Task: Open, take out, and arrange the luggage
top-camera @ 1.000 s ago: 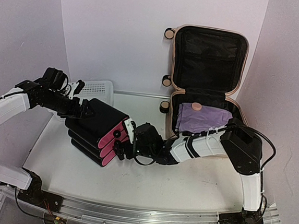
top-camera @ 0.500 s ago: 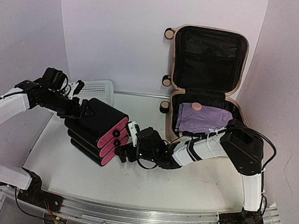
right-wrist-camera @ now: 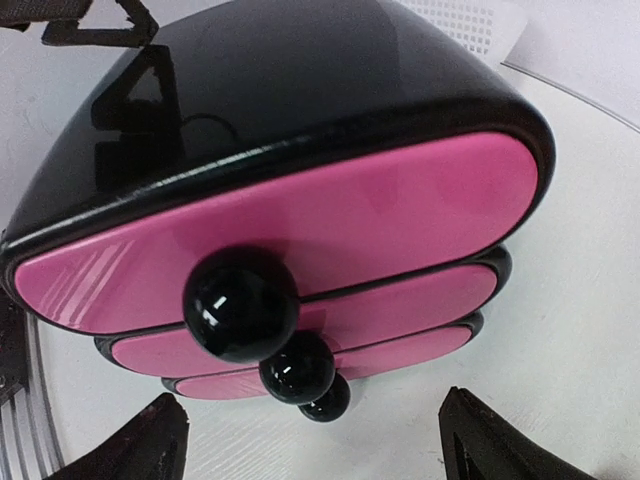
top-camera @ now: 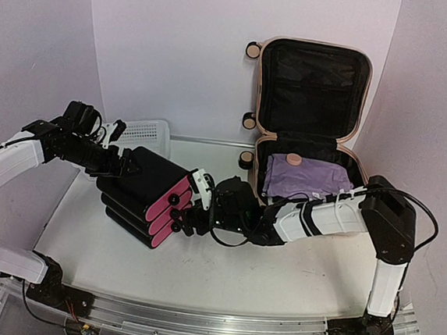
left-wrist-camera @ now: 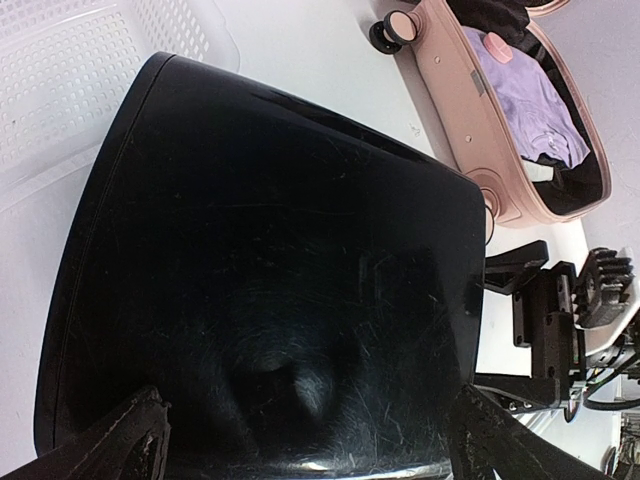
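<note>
L gripper (top-camera: 117, 161) open over black drawer box (top-camera: 145, 183) rear; R gripper (top-camera: 192, 205) wide open before knobs (right-wrist-camera: 240, 303), holding nothing.

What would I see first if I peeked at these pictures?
The shiny black box with three pink drawers and round black knobs, tilted on the left. The left gripper is open over its top, and the open right gripper faces the knobs. At the back right, the big pink suitcase stands open, with a purple cloth lying in its lower half.

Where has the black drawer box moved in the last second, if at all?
No. The black drawer box stays put beside the white mesh basket, unshifted against it.
</note>
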### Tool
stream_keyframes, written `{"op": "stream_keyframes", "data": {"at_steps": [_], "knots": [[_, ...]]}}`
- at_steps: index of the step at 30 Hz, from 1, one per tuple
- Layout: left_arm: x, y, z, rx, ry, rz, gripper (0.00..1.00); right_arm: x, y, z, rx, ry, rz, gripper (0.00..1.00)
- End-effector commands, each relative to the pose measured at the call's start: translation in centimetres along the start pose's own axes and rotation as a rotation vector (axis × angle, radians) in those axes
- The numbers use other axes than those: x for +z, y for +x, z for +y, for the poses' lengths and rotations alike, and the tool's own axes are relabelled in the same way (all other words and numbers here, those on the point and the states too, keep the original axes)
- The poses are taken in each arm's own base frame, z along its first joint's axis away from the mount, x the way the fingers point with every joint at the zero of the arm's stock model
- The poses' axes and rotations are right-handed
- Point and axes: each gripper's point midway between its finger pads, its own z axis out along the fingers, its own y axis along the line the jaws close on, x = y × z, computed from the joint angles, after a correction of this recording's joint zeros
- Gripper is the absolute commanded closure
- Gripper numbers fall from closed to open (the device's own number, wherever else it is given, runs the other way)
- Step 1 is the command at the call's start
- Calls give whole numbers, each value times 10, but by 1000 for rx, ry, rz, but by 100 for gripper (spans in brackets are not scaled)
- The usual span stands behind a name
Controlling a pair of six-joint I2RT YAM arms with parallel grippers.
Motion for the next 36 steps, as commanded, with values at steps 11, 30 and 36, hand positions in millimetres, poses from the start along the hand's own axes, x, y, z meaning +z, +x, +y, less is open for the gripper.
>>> {"op": "stream_keyframes", "data": {"at_steps": [11, 30, 36], "knots": [[4, 38, 9, -61, -27, 128, 2, 18, -65, 22, -20, -57, -121, 38], [5, 38, 11, -57, -32, 131, 2, 6, -64, 23, -17, -58, -85, 76], [5, 39, 11, -52, -34, 130, 2, -28, -46, 28, -4, -98, -2, 79]]}}
